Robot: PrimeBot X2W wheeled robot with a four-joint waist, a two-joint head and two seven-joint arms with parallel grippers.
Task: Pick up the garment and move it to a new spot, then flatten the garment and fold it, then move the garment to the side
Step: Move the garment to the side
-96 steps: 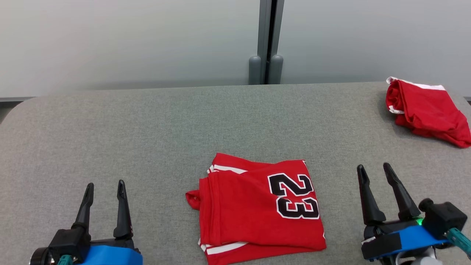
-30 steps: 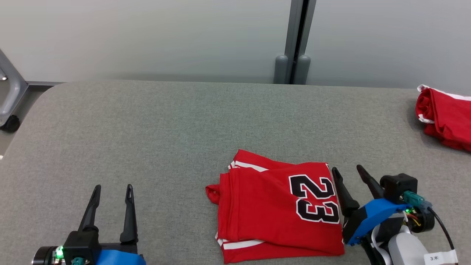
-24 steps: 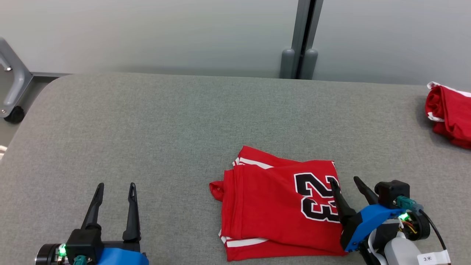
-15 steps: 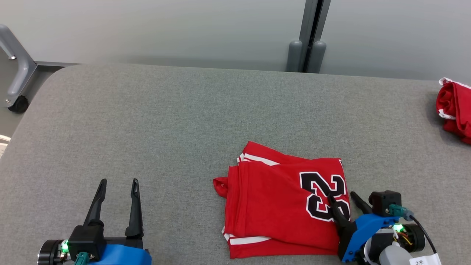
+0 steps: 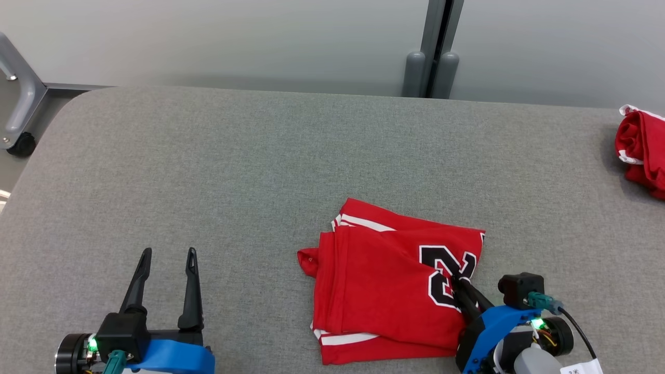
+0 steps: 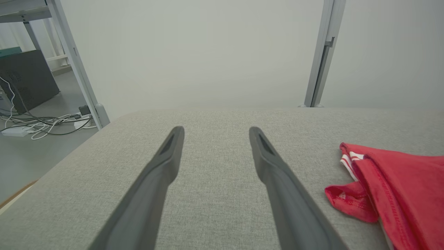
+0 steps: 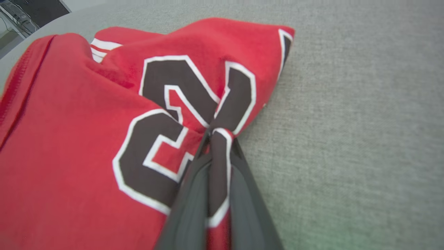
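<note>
A red sports shirt [image 5: 379,291] [image 6: 399,194] [image 7: 69,156] with white stripes lay folded on the grey cloth-covered worktop [image 5: 260,156] [image 6: 312,132] [image 7: 347,121]. It was near the front edge, a bit to the robot's right of the middle. The right gripper [image 5: 460,283] [image 7: 216,135] was at the shirt's right side. Its two long dark fingers were shut tight on a pinch of the shirt's cloth, right at the big black number [image 5: 441,270] [image 7: 166,114] with the white outline. In the right wrist view a strip of that number was squeezed between the two fingers. The cloth around it was bunched, with folds running to the pinch. I could not tell if that pinched bit was lifted off the worktop. The rest of the shirt lay flat. White stripes showed at its far left corner and along its near edge, and a small red flap stuck out on its left side. The left gripper [image 5: 169,253] [image 6: 215,131] was low on the robot's left, well apart from the shirt. Its two fingers were spread wide open with nothing between them, and they pointed out across the bare worktop. A second red cloth [image 5: 641,156] with white trim lay bunched at the far right edge of the worktop, well apart from the shirt. Behind the worktop was a pale wall with a grey upright post [image 5: 431,67] [image 6: 321,52]. A grey metal leg [image 5: 21,119] with a black wheel stood on the floor at the far left.
</note>
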